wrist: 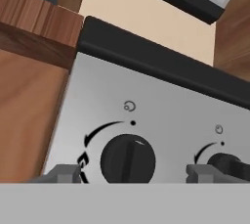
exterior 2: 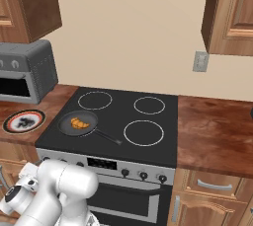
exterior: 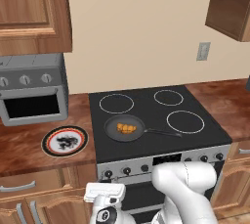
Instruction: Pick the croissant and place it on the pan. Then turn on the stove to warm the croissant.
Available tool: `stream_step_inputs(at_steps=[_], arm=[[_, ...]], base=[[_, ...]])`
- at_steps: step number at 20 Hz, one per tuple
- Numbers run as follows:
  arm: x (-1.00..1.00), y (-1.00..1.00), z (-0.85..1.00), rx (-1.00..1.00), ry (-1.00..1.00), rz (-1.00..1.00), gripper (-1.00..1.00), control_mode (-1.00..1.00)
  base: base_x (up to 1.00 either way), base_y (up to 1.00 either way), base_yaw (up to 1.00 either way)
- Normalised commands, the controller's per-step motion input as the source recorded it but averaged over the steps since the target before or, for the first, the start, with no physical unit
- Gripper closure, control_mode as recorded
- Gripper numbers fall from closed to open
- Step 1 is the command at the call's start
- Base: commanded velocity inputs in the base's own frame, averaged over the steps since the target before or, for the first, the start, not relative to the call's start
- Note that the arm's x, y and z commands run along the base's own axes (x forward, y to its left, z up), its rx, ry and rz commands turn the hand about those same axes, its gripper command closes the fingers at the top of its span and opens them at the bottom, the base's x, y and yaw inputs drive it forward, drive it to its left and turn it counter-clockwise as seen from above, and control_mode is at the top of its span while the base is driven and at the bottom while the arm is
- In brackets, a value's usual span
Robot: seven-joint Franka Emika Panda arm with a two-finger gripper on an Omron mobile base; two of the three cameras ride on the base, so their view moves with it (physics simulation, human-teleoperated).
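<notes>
The golden croissant (exterior: 126,128) (exterior 2: 79,123) lies inside the dark grey pan (exterior: 113,122) (exterior 2: 64,119). The pan sits on the front left burner of the black-topped stove (exterior: 146,113) (exterior 2: 118,121), its thin handle pointing right. In the hand view my gripper (wrist: 132,171) is low in front of the silver panel, open. Its fingertips (wrist: 63,171) stand on either side of a black knob (wrist: 128,159), apart from it. A second knob (wrist: 227,164) shows at the right edge.
A grey toaster oven (exterior: 31,91) (exterior 2: 24,72) stands on the wooden counter left of the stove. In front of it lies a white plate (exterior: 65,141) (exterior 2: 23,121) with a red-black rim. Wooden cabinets hang above. More counter (exterior 2: 217,131) runs to the right.
</notes>
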Motion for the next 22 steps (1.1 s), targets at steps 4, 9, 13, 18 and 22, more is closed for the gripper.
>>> stream_step_inputs(at_steps=[4,9,13,18,22], arm=[[0.00,0.00,0.00,0.00,0.00,0.00,-1.00,-1.00],[0.00,0.00,0.00,0.00,0.01,0.00,-1.00,-1.00],[0.00,0.00,0.04,0.00,0.00,0.02,-1.00,-1.00],[-0.01,0.00,0.06,0.00,0.00,0.02,-1.00,-1.00],[-0.02,-0.01,0.08,0.00,0.00,0.03,-1.00,-1.00]], base=[[0.00,0.00,0.00],[0.00,0.00,0.00],[0.00,0.00,0.00],[0.00,0.00,0.00],[0.00,0.00,0.00]])
